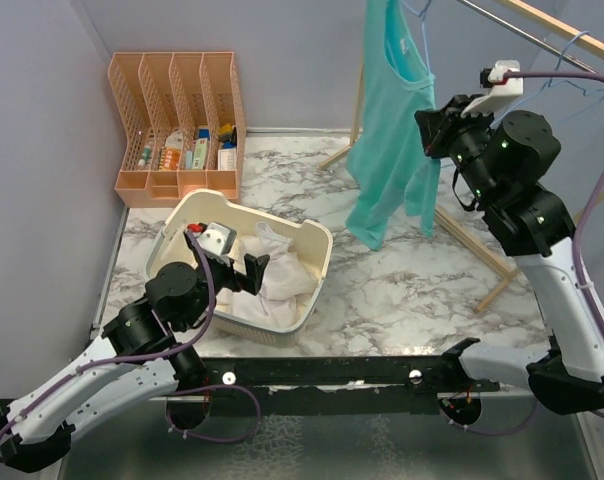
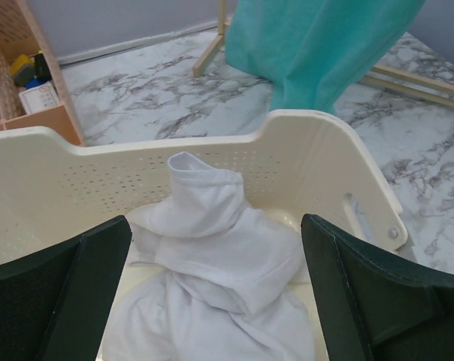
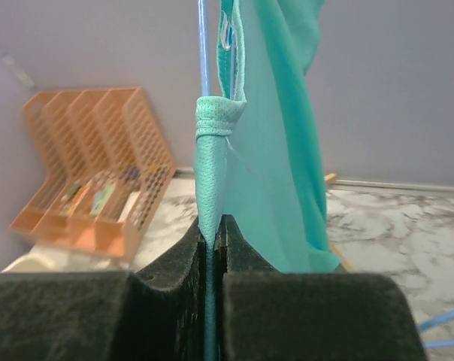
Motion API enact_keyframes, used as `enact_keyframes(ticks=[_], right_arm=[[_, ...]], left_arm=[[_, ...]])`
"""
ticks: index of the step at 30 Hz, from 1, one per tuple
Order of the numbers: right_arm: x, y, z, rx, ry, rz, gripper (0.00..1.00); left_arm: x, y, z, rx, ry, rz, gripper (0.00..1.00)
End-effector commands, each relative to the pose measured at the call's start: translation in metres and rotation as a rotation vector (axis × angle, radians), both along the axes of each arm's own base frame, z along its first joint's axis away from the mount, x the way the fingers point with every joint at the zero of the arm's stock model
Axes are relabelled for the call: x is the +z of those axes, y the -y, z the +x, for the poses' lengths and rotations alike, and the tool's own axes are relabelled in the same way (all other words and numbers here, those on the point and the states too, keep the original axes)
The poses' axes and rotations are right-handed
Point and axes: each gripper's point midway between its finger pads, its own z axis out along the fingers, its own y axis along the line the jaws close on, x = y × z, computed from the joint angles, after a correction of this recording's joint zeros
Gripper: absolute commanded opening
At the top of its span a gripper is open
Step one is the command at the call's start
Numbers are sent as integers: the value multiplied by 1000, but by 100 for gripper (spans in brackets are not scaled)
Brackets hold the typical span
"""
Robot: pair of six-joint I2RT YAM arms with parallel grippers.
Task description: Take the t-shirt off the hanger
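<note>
A teal t-shirt [image 1: 390, 130] hangs on a blue hanger [image 1: 419, 25] from the wooden rack at the back; it also shows in the right wrist view [image 3: 268, 135] and in the left wrist view [image 2: 317, 45]. My right gripper [image 1: 434, 130] is shut on the t-shirt's sleeve edge, the cloth pinched between the pads [image 3: 212, 237], next to the blue hanger wire [image 3: 204, 53]. My left gripper [image 1: 254, 272] is open and empty above the cream basket [image 1: 317, 255], over white clothes [image 2: 212, 256].
An orange desk organiser [image 1: 177, 120] with small items stands at the back left. The wooden rack's legs [image 1: 482, 250] cross the marble table on the right. A second blue hanger [image 1: 582, 70] hangs on the rail at the far right.
</note>
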Motion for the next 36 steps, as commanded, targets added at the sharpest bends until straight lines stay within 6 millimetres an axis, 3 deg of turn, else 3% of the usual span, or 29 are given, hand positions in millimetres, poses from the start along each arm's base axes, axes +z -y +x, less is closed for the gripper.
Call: enact_keyframes(ticks=[1, 3, 8, 14, 16, 17, 18, 19, 21, 26, 32, 36], right_arm=[[6, -41, -67, 396, 14, -62, 1], [-1, -44, -92, 487, -21, -82, 1], [-18, -31, -145, 577, -94, -108, 1], [-45, -9, -188, 591, -186, -131, 1], [-55, -4, -198, 592, -213, -133, 1], [-72, 1, -208, 598, -252, -137, 1], [-78, 1, -212, 609, -263, -140, 2], [-83, 1, -217, 621, -269, -140, 2], [-94, 0, -225, 654, -283, -139, 3], [-115, -2, -244, 725, -312, -138, 5], [-108, 3, -262, 753, -256, -136, 5], [-109, 7, -265, 744, -245, -143, 6]], left_arm=[[17, 37, -13, -206, 44, -48, 100], [27, 53, -20, -297, 64, -69, 97], [71, 83, -29, -452, 117, -92, 61], [142, 112, -32, -585, 221, -87, 49], [162, 124, -33, -633, 259, -89, 13], [191, 141, -34, -697, 311, -96, 7], [199, 146, -33, -712, 324, -96, 29], [206, 152, -31, -728, 337, -96, 57], [213, 164, -28, -759, 357, -80, 81], [220, 191, -34, -912, 396, -6, 87], [201, 212, -52, -1132, 345, 31, 85], [192, 215, -69, -1278, 316, 3, 81]])
